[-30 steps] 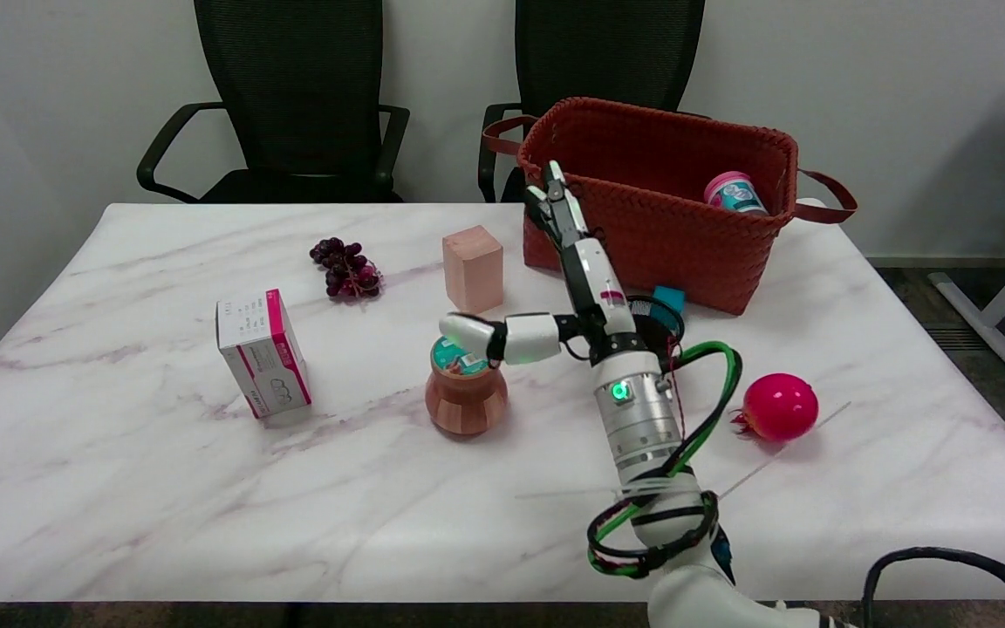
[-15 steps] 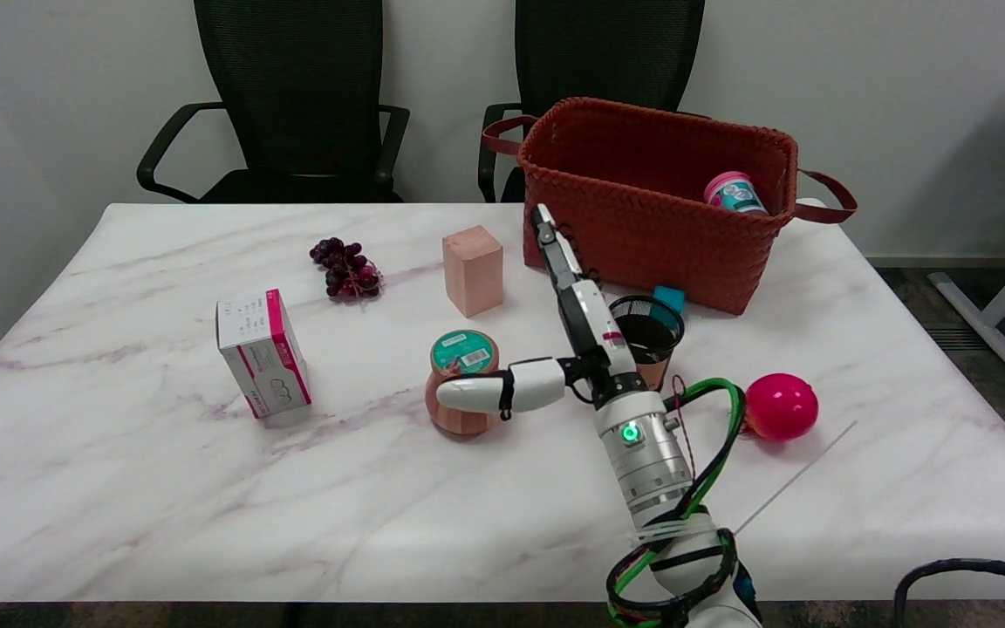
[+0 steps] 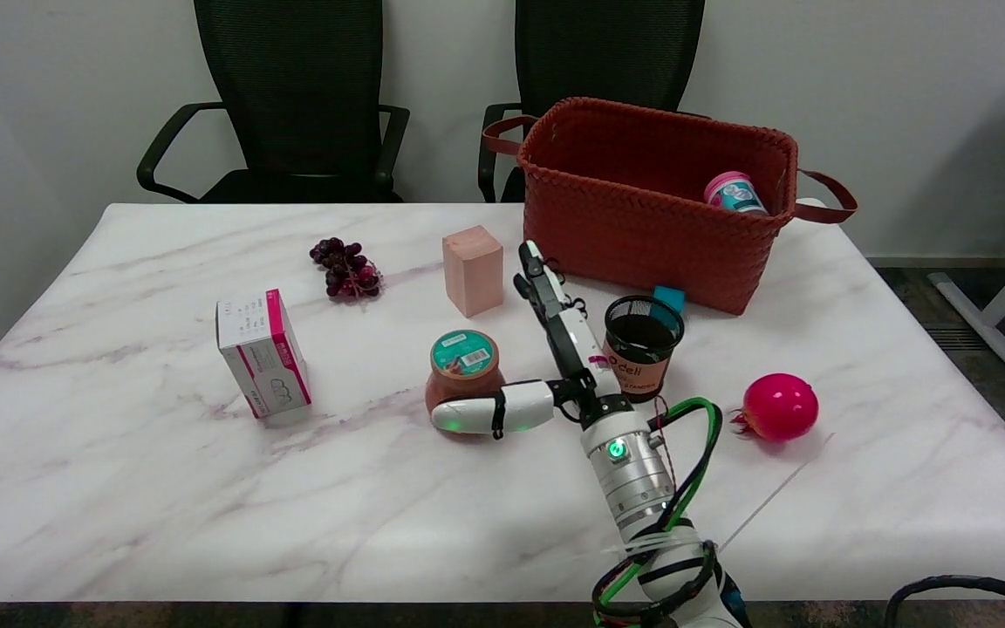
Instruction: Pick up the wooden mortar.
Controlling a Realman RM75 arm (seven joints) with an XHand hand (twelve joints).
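The counter (image 3: pixel 162 488) is a white marble top with faint pink veins, and behind it stand two black office chairs (image 3: pixel 293 96) against a pale wall. The wooden mortar (image 3: pixel 461 377) stands upright near the middle of the counter, with a round teal label on its top, just left of the robot hand (image 3: pixel 546 366). The robot hand is spread wide and holds nothing: its thumb lies low across the front of the mortar's base, and the long fingers (image 3: pixel 539 283) point away past the mortar's right side. Whether the thumb touches the wood is hard to tell from this view.

Just right of the robot hand stands a black mesh cup (image 3: pixel 644 344), very near the palm. Further right lies a pink ball (image 3: pixel 780 406), well apart. Beyond the fingertips is a woven red basket (image 3: pixel 642 227) with a small teal and pink can (image 3: pixel 734 192) inside, and a small blue thing (image 3: pixel 668 298) lies at its foot. A pink block (image 3: pixel 472 269) stands beyond the mortar, just left of the fingertips. Far left of the robot hand are purple grapes (image 3: pixel 345 269) and a white and pink box (image 3: pixel 263 353).

Between the mortar and the box the counter is bare, and the near edge is also bare in front of the robot hand.
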